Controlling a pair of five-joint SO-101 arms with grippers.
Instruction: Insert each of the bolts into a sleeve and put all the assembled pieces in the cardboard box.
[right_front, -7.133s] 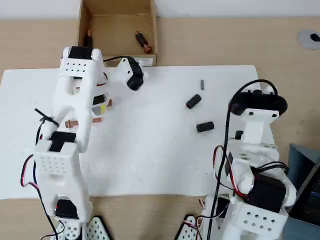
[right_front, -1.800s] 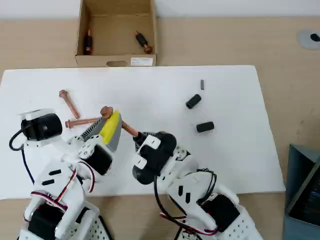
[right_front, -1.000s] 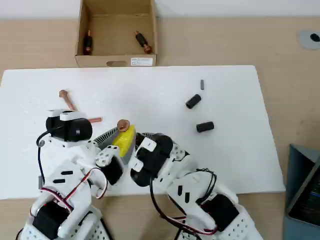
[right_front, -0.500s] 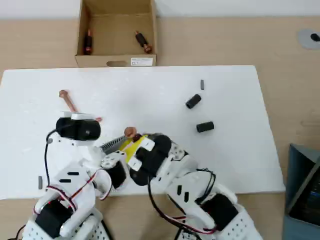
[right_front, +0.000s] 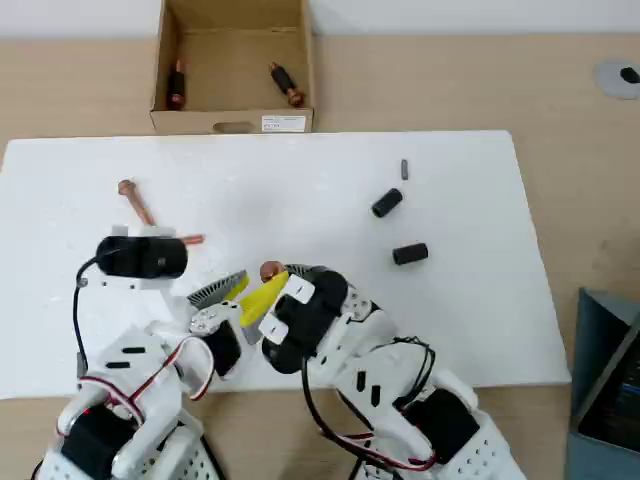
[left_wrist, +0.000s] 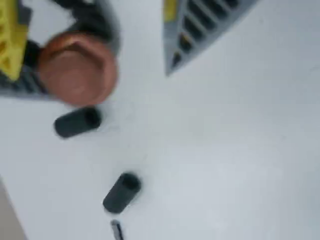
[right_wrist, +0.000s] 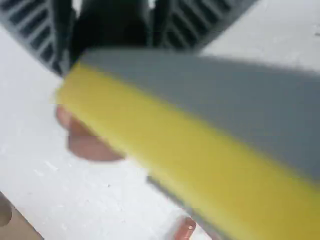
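"So how far along is the job?"

"Partway, by the look of it. A first assembled piece (right_front: 176, 84) lies by the left wall of the cardboard box (right_front: 235, 121), and a second assembled piece (right_front: 286, 85) lies by its right wall. The box stands off the white surface (right_front: 480, 320), just beyond its far edge, near the far-left corner."

"And what remains?"

"Three bolts and three sleeves, one pair joined. A loose bolt (right_front: 134, 199) lies near the left edge. A second bolt (right_front: 192, 240) pokes out beside the left arm. The third bolt (right_front: 270, 270) shows its round head toward the near edge, at the tips of the left gripper (right_front: 258, 283), whose jaws stand wide apart. The right gripper (right_front: 290, 298) beside it has hold of the sleeve on that bolt. The other two sleeves lie toward the right edge, well apart from the bolts."

"Any writing?"

"A white label (right_front: 285, 123) on the box's front wall, its print too small to read."
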